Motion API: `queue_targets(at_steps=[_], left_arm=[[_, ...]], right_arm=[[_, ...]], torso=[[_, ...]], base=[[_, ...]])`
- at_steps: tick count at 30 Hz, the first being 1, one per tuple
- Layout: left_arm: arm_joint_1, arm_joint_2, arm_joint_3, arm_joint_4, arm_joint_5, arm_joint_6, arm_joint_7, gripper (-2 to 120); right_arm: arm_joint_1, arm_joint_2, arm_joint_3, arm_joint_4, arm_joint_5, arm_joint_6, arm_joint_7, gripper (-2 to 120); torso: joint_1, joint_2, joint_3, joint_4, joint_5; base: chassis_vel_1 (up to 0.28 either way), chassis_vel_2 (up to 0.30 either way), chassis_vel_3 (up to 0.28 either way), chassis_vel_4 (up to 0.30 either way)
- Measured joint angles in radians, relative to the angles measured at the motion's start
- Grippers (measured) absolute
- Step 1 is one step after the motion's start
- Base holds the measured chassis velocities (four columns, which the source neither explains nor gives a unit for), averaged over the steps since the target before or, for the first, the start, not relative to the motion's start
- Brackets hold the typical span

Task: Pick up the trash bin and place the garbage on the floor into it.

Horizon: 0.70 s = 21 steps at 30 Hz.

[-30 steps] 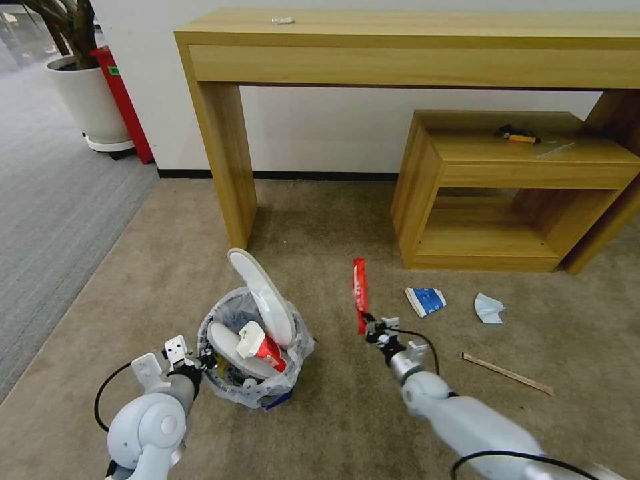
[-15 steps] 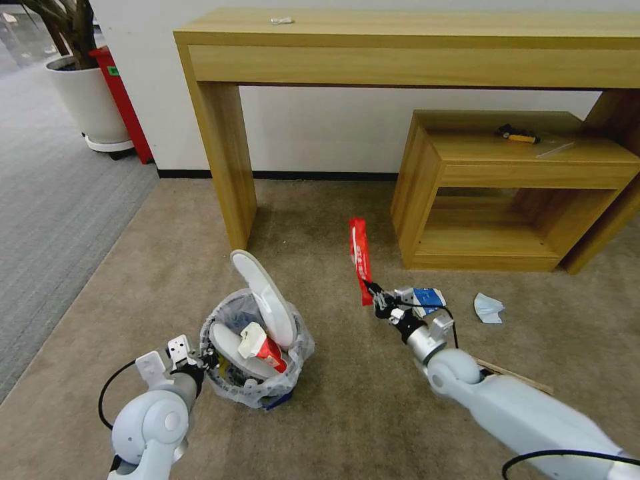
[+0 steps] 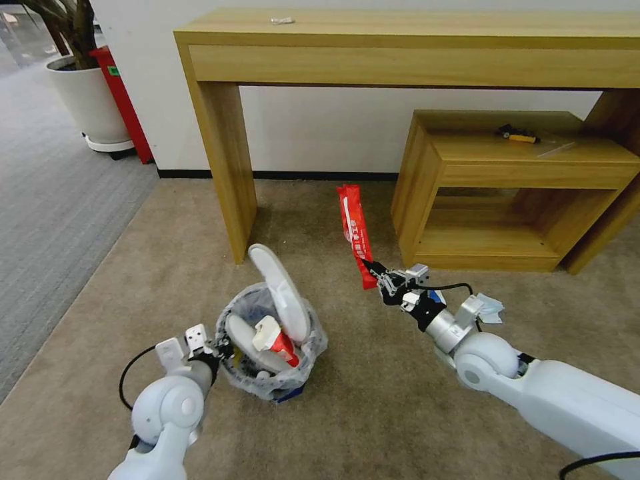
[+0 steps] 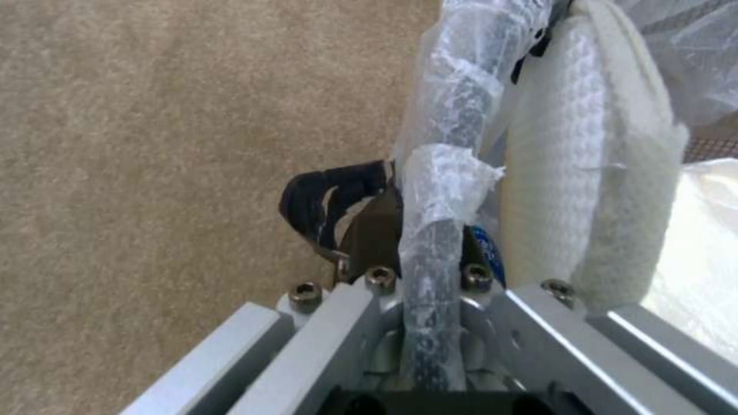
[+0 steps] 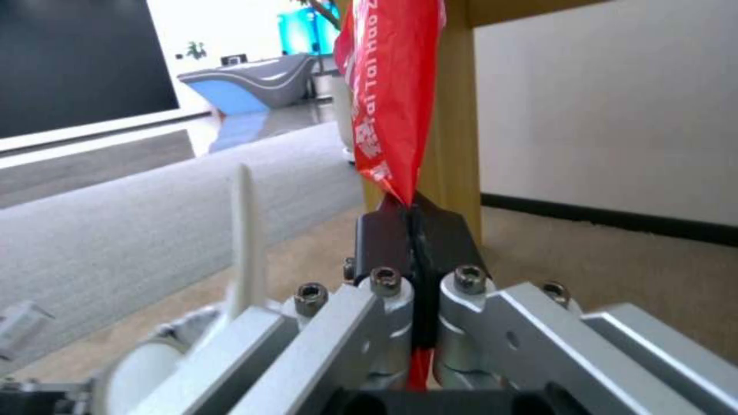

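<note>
Two clenched grippers: left gripper (image 3: 223,347) on trash bin (image 3: 272,387) rim, right gripper (image 3: 375,270) on red wrapper (image 3: 354,230).

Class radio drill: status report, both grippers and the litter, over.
Left gripper shut on trash bin rim. Right gripper shut on red wrapper, held off the floor. Two slippers already binned. Path to bin looks open.

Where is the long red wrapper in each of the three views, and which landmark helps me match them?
Head view: red wrapper sticks up from the right gripper.
Left wrist view: not in it.
Right wrist view: wrapper rises from the shut jaws.
Shared landmark: upright white slipper in the bin.
</note>
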Motion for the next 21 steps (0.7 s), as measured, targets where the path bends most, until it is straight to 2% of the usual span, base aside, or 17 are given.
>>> queue_targets(at_steps=[5, 9, 12, 16, 21], left_arm=[[-0.021, 0.005, 0.023, 0.010, -0.001, 0.000, -0.001, 0], [-0.043, 0.008, 0.043, 0.020, -0.004, 0.001, -0.004, 0], [-0.052, 0.007, 0.052, 0.028, -0.003, 0.002, -0.006, 0], [-0.066, 0.005, 0.061, 0.034, -0.003, 0.002, -0.006, 0], [-0.071, 0.003, 0.064, 0.034, -0.003, 0.002, -0.007, 0]], right_arm=[[0.010, -0.020, -0.012, 0.032, 0.001, -0.006, 0.011, 0], [0.054, -0.021, -0.082, 0.057, 0.014, -0.008, 0.016, 0], [0.120, 0.002, -0.174, 0.061, 0.024, -0.006, 0.015, 0], [0.181, 0.036, -0.251, 0.059, 0.031, -0.007, 0.015, 0], [0.220, 0.089, -0.311, 0.031, 0.031, -0.006, 0.018, 0]], torso=[[0.000, 0.000, 0.000, -0.0004, 0.0001], [0.000, 0.000, 0.000, -0.0008, -0.0001], [0.000, 0.000, 0.000, 0.0000, 0.0000], [0.000, 0.000, 0.000, -0.0005, -0.0003], [0.000, 0.000, 0.000, -0.0003, -0.0003]], base=[[0.000, 0.000, 0.000, 0.000], [0.000, 0.000, 0.000, 0.000], [0.000, 0.000, 0.000, 0.000], [0.000, 0.000, 0.000, 0.000], [0.000, 0.000, 0.000, 0.000]])
